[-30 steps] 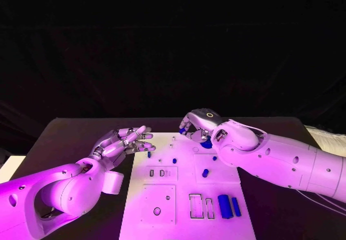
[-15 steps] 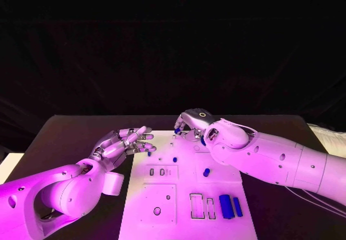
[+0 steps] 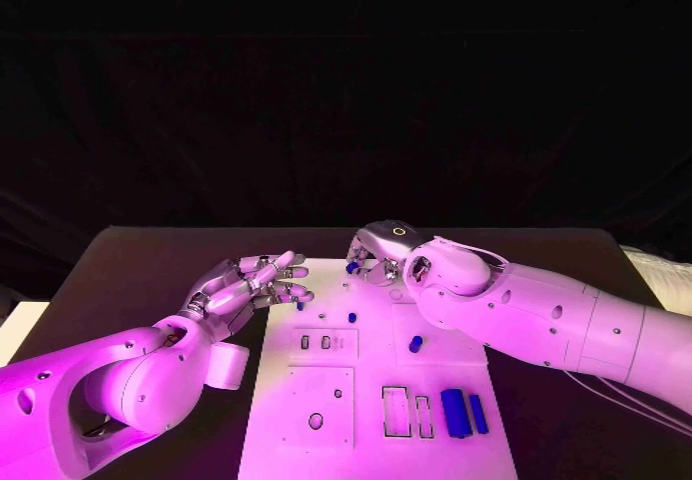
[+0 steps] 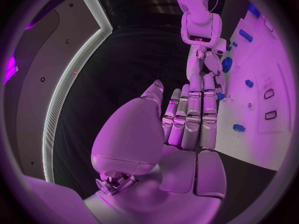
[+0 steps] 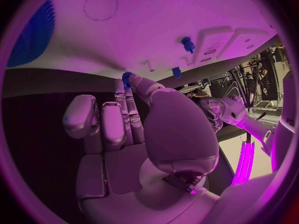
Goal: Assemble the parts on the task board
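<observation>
The white task board point(image 3: 378, 390) lies in the middle of the black table. My right hand point(image 3: 381, 252) hovers over the board's far end and pinches a small blue part point(image 3: 351, 268) between thumb and a fingertip; the right wrist view shows that part point(image 5: 127, 77) at the fingertips, just above the board point(image 5: 156, 25). My left hand point(image 3: 251, 281) hangs at the board's left edge with its fingers spread and nothing in them. Small blue parts point(image 3: 351, 317) point(image 3: 415, 344) stand mid-board. Two long blue bars point(image 3: 451, 410) lie near the front right.
Empty slots point(image 3: 392, 410) sit beside the bars, and two small slots point(image 3: 304, 343) lie left of centre. A large blue gear point(image 5: 31, 32) and a blue peg point(image 5: 187, 44) are on the board near my right hand. Black table surrounds the board.
My right hand has shifted left along the board's far end, carrying the small blue part. The left hand has stayed where it was.
</observation>
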Available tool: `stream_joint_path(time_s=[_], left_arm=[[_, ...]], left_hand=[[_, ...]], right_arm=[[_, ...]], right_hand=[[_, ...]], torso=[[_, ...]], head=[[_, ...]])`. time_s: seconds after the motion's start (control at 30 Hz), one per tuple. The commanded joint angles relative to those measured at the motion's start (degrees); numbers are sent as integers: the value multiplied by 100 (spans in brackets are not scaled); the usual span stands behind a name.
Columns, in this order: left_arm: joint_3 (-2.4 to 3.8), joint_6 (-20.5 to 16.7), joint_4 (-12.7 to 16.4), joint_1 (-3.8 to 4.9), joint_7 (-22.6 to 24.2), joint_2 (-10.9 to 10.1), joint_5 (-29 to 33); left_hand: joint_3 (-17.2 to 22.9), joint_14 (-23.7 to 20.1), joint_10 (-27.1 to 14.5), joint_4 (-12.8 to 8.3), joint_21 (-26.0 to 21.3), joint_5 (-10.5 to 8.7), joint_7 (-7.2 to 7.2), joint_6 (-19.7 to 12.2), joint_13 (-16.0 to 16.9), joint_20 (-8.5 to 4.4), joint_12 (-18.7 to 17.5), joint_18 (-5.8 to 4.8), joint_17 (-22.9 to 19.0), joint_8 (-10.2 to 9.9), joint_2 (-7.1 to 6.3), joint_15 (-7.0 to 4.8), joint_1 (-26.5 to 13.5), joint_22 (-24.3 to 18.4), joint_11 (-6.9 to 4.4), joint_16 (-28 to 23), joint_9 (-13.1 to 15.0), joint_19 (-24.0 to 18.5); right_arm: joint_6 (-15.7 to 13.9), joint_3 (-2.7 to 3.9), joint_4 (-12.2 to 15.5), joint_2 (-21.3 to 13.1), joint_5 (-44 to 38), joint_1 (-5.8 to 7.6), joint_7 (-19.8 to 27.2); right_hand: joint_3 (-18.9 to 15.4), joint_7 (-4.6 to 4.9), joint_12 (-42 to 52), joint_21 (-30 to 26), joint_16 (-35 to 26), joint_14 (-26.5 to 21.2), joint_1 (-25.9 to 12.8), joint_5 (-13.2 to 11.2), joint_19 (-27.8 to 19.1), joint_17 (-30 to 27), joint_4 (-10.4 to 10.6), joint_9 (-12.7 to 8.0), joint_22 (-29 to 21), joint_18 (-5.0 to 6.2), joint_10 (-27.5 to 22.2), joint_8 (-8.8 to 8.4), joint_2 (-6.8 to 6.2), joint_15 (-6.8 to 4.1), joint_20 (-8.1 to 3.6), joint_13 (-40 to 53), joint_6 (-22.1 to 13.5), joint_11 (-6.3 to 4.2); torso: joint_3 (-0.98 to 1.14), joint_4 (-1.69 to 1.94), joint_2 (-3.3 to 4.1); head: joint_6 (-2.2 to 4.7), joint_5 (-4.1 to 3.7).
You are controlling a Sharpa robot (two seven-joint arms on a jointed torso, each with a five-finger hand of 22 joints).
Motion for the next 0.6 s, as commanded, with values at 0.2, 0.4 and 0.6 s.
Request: stream_joint_path(time_s=[0.2,0.4,0.6], left_arm=[[5,115,13,17,29,10,11],[5,115,13,24,20,6,11],[5,104,5,30,12,6,11]], left_hand=[[1,-29,34,-27,-33,-12,-13,31,-9,-12,-35,65,8,-37,-11,3,46,-5,20,-40,0,17],[1,-29,34,-27,-33,-12,-13,31,-9,-12,-35,65,8,-37,-11,3,46,-5,20,-40,0,17],[-4,-31,33,-28,-37,-14,-10,28,-10,-10,-43,65,15,-43,-15,5,40,-8,23,-47,-1,15]], right_arm=[[211,-15,-77,87,-53,-15,-59],[211,-19,-158,137,-42,-14,-92],[199,-22,-180,150,-1,-14,-49]], right_hand=[[-6,-3,-35,37,33,198,-33,-49,-50,2,44,8,11,-80,21,7,-27,-27,-6,-10,11,8],[-17,114,-53,-34,-178,113,-110,-95,-143,-305,134,-68,-116,-61,-283,-74,-101,54,46,-74,-317,100],[-226,172,-42,-410,-665,-33,-105,-150,-451,-957,197,-164,-705,46,-934,-68,-212,161,185,-115,-961,225]], torso=[[2,3,17],[-3,-2,18],[0,-9,23]], head=[[8,18],[15,18],[16,35]])
